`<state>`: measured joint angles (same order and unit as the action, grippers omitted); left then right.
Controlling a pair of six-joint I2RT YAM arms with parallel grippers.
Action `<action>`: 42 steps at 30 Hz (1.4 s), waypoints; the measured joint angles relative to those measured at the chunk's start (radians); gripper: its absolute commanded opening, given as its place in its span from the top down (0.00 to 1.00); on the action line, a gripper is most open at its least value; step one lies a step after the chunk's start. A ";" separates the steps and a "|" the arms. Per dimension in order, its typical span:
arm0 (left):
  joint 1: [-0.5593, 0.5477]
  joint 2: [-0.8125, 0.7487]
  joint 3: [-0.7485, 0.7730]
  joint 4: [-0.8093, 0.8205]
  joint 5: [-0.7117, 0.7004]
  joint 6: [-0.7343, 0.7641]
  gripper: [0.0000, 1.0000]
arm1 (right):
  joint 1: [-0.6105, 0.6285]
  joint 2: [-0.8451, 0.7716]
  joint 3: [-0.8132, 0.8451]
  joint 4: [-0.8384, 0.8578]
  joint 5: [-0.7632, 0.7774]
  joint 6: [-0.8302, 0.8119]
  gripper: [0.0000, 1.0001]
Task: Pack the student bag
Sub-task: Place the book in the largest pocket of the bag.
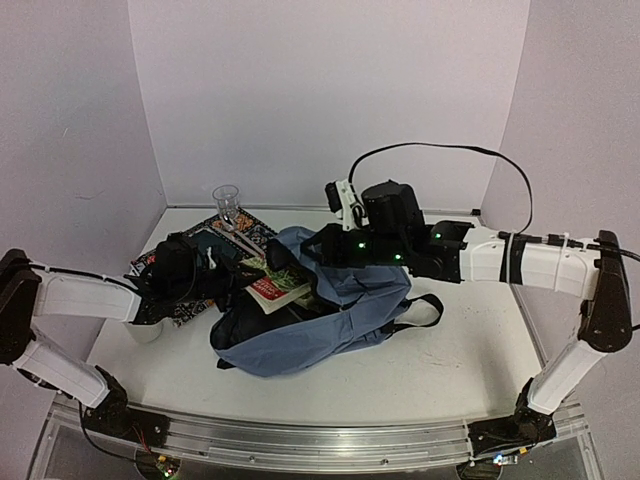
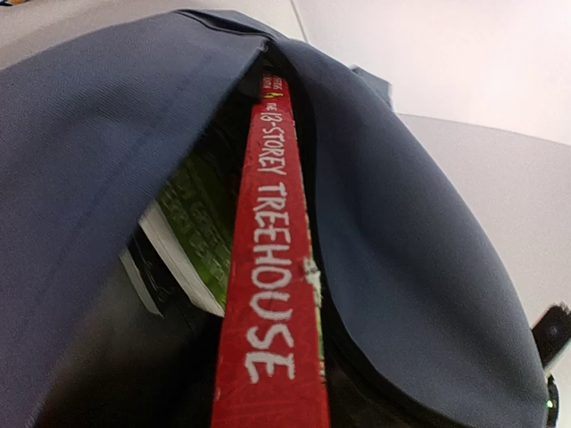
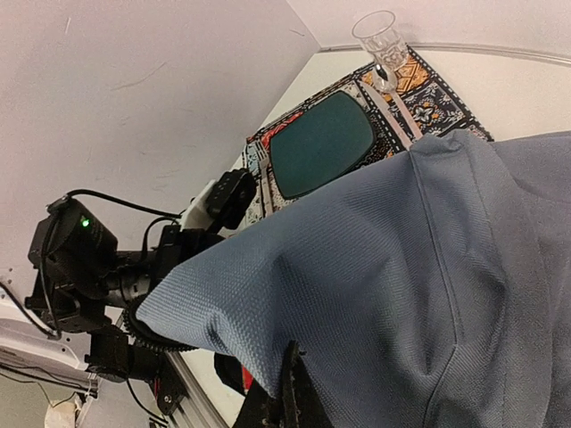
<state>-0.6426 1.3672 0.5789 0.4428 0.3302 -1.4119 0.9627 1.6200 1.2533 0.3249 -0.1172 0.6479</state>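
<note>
Grey-blue backpack lies mid tabletop, mouth facing left. Left end effector pinches a red-spined book with "Treehouse" on the spine. The book's far end sits inside the mouth, beside a green-covered book. Right end effector comes in from the right, pressed together on the mouth's upper lip, cloth lifted. Its fingers show against the fabric in its wrist view. Glass stands on a patterned mat, far left behind the backpack.
</note>
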 measured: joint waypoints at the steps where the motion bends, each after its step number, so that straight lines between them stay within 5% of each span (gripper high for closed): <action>1: 0.000 0.018 0.000 0.010 -0.009 -0.002 1.00 | 0.000 0.001 0.000 0.001 -0.009 0.000 1.00; 22: -0.026 0.347 0.238 0.101 -0.092 0.024 0.99 | -0.005 0.034 0.002 0.010 -0.127 -0.002 1.00; 32: -0.065 0.424 0.302 0.128 -0.171 0.085 0.48 | -0.004 0.034 0.002 0.013 -0.082 -0.018 1.00; 42: -0.065 0.350 0.270 0.000 -0.255 0.269 0.20 | 0.002 0.034 0.002 0.001 -0.024 -0.052 1.00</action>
<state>-0.7074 1.7171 0.8486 0.4429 0.0750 -1.1430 0.9644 1.6543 1.2552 0.3261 -0.1410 0.5958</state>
